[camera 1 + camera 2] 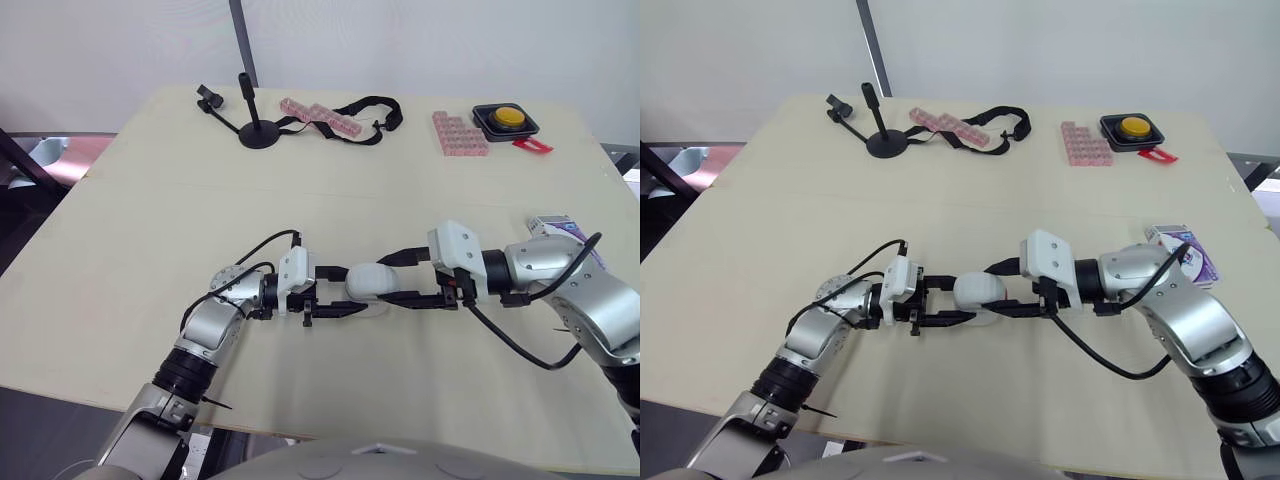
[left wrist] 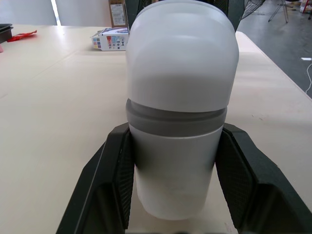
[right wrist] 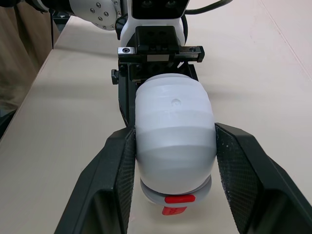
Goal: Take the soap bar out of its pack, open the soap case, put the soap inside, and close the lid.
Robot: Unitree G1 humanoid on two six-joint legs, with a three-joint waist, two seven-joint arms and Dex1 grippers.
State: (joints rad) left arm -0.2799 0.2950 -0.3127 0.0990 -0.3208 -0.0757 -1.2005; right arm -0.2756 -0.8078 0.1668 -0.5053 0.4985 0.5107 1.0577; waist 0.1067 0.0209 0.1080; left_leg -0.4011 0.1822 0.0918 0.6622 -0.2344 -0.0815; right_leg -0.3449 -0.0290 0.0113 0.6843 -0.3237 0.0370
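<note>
The white soap case [image 1: 372, 281] is held upright over the middle of the table, lid shut, a grey band round its middle and a red latch [image 3: 176, 199] at one end. My left gripper [image 1: 345, 291] comes at it from the left, its fingers [image 2: 109, 185] pressed on both sides of one half. My right gripper [image 1: 392, 280] comes from the right, its fingers [image 3: 243, 170] around the other half. The left is shut on the case [image 2: 180, 97]; the right is opening. The soap pack [image 1: 565, 230], a white and purple box, lies near the table's right edge behind my right arm.
At the back stand a black stand [image 1: 258, 130], a black strap [image 1: 372, 115], a pink strip [image 1: 320, 115], a pink block tray [image 1: 460, 135], a yellow button box [image 1: 506, 120] and a red piece [image 1: 533, 146]. The table's front edge runs close below my arms.
</note>
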